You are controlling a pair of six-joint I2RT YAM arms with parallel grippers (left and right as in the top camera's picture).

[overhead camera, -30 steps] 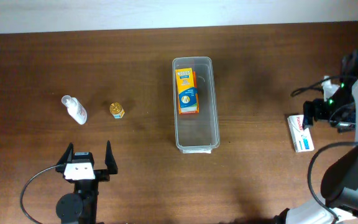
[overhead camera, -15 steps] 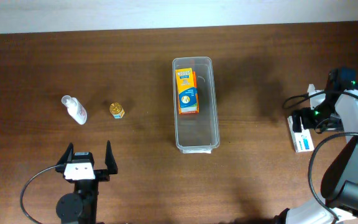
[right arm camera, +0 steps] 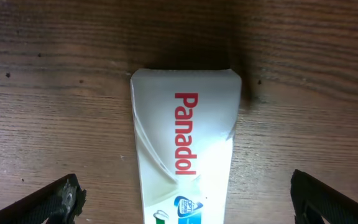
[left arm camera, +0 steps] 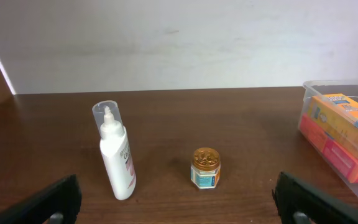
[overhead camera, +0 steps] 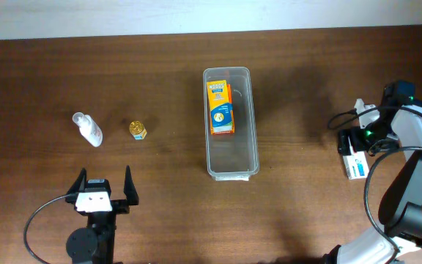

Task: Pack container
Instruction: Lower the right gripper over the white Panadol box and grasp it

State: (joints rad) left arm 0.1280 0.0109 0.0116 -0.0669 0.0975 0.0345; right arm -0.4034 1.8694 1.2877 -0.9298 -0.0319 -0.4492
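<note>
The container (overhead camera: 233,155) is a long clear bin at the table's middle, with an orange box (overhead camera: 220,108) lying in its far half. A white Panadol box (overhead camera: 354,163) lies flat at the right. My right gripper (overhead camera: 352,141) is open just above it. In the right wrist view the Panadol box (right arm camera: 185,143) lies between my spread fingers (right arm camera: 185,198). My left gripper (overhead camera: 102,189) is open and empty at the front left. In the left wrist view (left arm camera: 179,202) it faces a spray bottle and a jar.
A white spray bottle (overhead camera: 88,128) lies at the left, with a small gold-lidded jar (overhead camera: 138,130) beside it. Both show in the left wrist view: bottle (left arm camera: 117,158), jar (left arm camera: 205,168). The orange box (left arm camera: 344,127) shows through the bin wall. Cables trail by the right arm.
My right gripper has come down and to the left, over the Panadol box. The left arm and the other objects have not moved.
</note>
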